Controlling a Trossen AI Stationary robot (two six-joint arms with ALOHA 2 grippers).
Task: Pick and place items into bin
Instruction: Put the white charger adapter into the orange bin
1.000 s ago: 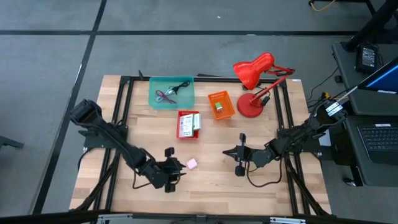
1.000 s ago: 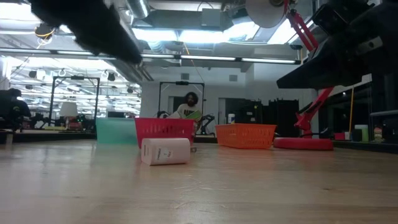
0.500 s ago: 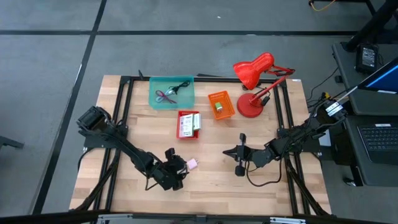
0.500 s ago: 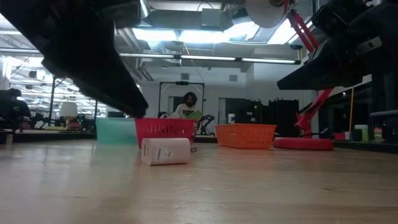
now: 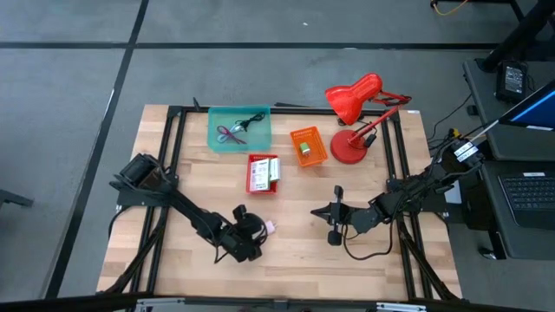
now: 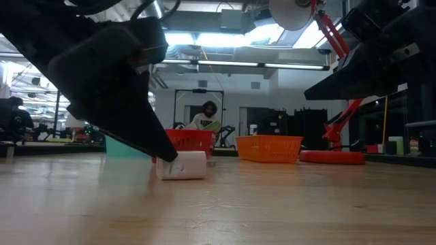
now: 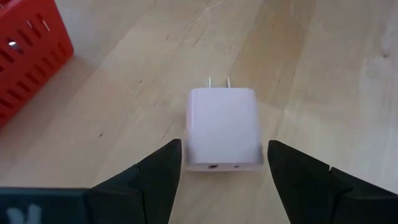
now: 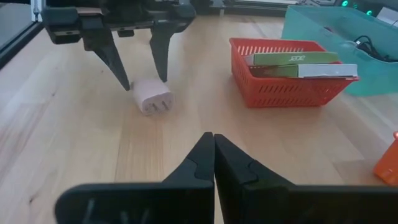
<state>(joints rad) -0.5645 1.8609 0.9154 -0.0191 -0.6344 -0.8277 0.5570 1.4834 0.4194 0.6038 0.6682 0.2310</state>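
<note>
I'm holding the left claw [image 7: 221,171] partly open and gripping nothing, its fingers [image 7: 152,177] straddling the pink plug [image 7: 222,129], which is lying flat on the tabletop [image 7: 323,74] just beside the red basket [image 7: 25,56]. To grip well, I'm judging I should ease forward until the plug sits deeper between the fingers, stay square to its flat sides, and close gently so it isn't sliding away. I'm leaving the right claw [image 8: 213,155] pressed shut and empty, waiting well apart across the tabletop.
</note>
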